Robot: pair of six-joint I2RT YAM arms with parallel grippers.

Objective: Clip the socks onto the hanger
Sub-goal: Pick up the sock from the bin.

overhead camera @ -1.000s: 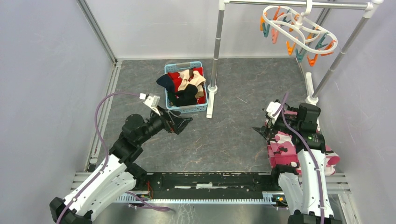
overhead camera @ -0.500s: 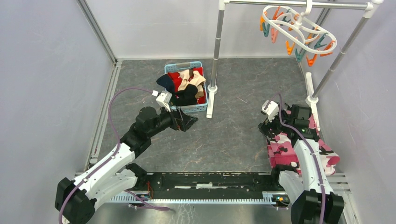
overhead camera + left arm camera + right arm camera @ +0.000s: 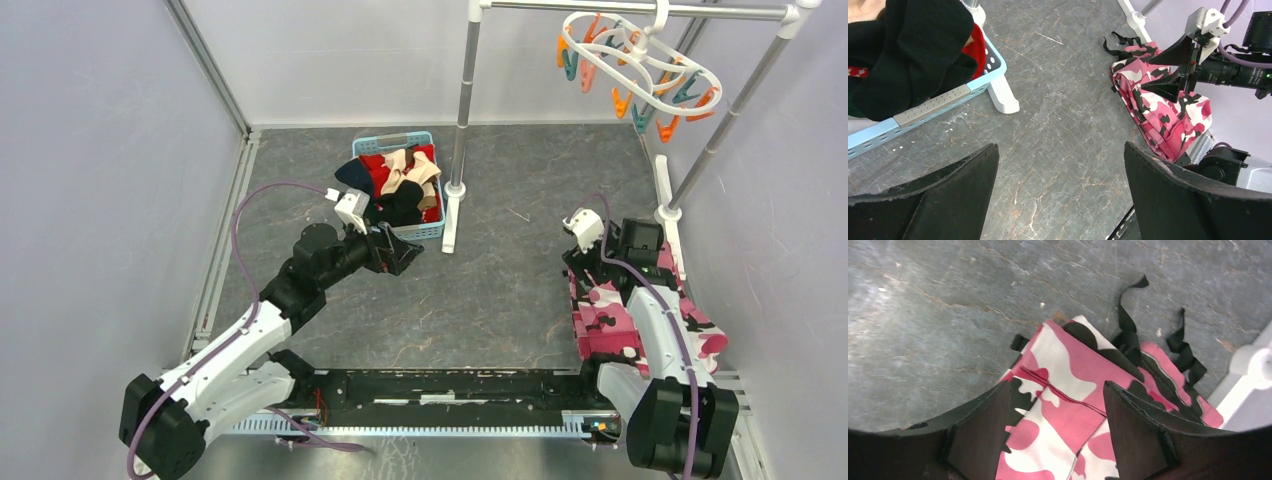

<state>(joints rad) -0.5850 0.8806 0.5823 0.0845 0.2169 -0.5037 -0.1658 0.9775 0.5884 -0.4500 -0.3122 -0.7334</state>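
Observation:
The socks (image 3: 398, 185), red, beige and dark, lie piled in a blue basket (image 3: 415, 233) at the back middle. A black sock (image 3: 908, 45) hangs over the basket rim in the left wrist view. The hanger (image 3: 640, 62), a white ring with orange and teal pins, hangs from the pole at the top right. My left gripper (image 3: 402, 256) is open and empty just in front of the basket, over bare floor (image 3: 1060, 145). My right gripper (image 3: 575, 272) is open and empty, low over the pink camouflage cloth (image 3: 1057, 385).
A silver pole rack (image 3: 462, 110) stands beside the basket, with white feet (image 3: 451, 222) on the floor. The camouflage cloth (image 3: 610, 315) lies at the right front. Grey walls close in the left, back and right sides.
My left arm has moved only a little, keeping its gripper at the basket's front edge. My right gripper has drawn back and turned down over the camouflage cloth.

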